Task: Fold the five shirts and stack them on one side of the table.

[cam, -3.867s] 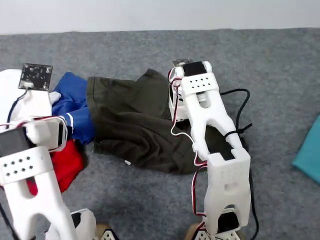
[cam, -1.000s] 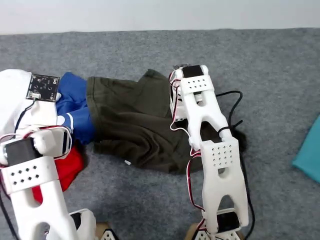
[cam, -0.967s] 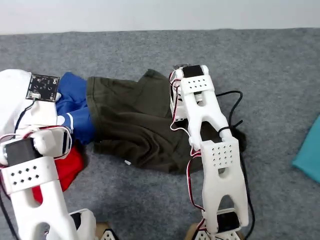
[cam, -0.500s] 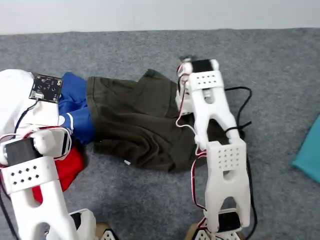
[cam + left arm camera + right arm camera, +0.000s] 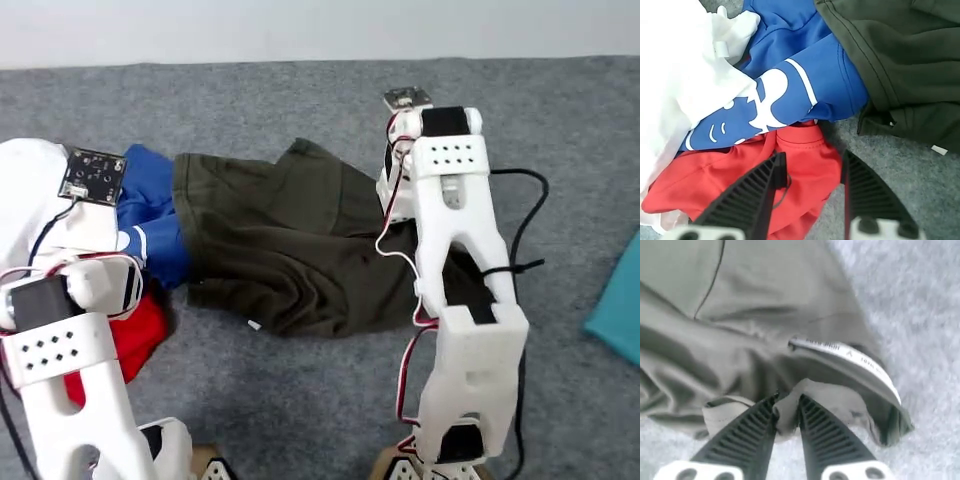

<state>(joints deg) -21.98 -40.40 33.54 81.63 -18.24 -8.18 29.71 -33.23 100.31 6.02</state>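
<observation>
A dark olive shirt [image 5: 270, 245] lies spread and rumpled across the middle of the grey table. My right gripper [image 5: 787, 412] is shut on a fold of the olive shirt [image 5: 765, 340] near its collar, at the shirt's far right edge under the right arm [image 5: 450, 200]. At the left lie a blue shirt [image 5: 150, 210], a red shirt [image 5: 135, 335] and a white shirt [image 5: 25, 190], bunched together. My left gripper [image 5: 812, 172] stands open above the red shirt [image 5: 740, 175], beside the blue shirt [image 5: 790, 85] and white shirt [image 5: 680, 75].
A teal shirt [image 5: 618, 305] lies at the table's right edge. The grey felt table [image 5: 250, 100] runs bare along the back and in front of the olive shirt. Cables [image 5: 515, 220] hang along the right arm.
The right arm has swung to the right and farther back, pulling the olive shirt's right edge with it. The left arm's wrist has shifted slightly since the earliest frame, then stayed still.
</observation>
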